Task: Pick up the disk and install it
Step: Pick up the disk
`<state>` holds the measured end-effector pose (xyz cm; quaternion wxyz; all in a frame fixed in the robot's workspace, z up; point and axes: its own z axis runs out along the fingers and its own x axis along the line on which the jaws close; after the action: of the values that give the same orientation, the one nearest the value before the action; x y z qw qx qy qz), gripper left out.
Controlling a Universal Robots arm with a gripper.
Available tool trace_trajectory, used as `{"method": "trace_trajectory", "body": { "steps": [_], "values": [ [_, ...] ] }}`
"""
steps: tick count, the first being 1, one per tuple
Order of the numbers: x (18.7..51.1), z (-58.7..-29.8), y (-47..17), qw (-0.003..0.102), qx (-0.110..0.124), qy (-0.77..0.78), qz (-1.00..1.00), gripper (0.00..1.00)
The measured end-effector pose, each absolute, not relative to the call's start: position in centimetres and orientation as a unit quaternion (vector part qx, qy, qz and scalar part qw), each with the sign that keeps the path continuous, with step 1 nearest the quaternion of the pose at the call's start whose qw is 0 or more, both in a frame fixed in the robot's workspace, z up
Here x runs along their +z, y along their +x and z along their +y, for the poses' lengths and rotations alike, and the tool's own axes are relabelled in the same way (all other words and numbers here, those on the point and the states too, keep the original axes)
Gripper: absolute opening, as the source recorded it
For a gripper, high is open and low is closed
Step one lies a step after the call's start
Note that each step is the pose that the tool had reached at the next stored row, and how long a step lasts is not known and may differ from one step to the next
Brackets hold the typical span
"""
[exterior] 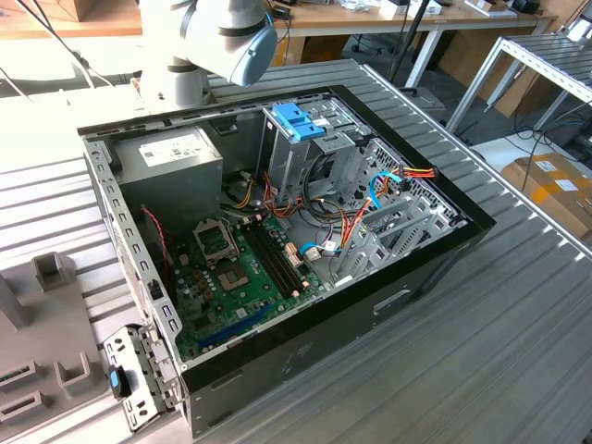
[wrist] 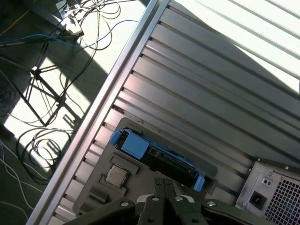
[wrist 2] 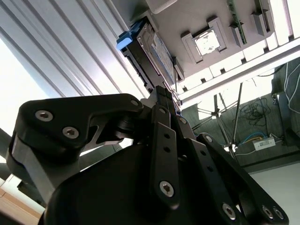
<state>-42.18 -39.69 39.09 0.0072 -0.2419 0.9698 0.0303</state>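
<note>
The gripper (wrist: 164, 185) hangs over a grey holder (wrist: 93, 187) on the ribbed metal table (wrist: 211, 84), its two thin fingers pressed together with nothing between them; in both wrist views the tips sit just short of the disk (wrist: 157, 154). The disk stands on its long edge in a slot of that holder – dark body, light-blue rails at either end – and a square processor chip (wrist: 116, 175) lies flat in a recess of the same holder, just beside it. In the second wrist view the disk (wrist 2: 145, 51) shows past the closed fingertips (wrist 2: 165, 93). In the exterior view the arm (exterior: 227, 37) stands behind an open computer case (exterior: 370, 314); inside the case lie a green motherboard (exterior: 240, 268), a grey power supply (exterior: 176, 157), loose coloured cables and a metal drive cage (exterior: 314, 157) topped by a broad blue handle (exterior: 301, 120).
</note>
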Motion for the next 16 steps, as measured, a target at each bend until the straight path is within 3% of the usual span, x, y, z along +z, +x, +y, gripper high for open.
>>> {"method": "trace_trajectory", "body": {
  "steps": [16],
  "values": [
    [39.08,-39.69,-42.18,0.007,0.030,-0.256,0.966,0.11]
  ]
}}
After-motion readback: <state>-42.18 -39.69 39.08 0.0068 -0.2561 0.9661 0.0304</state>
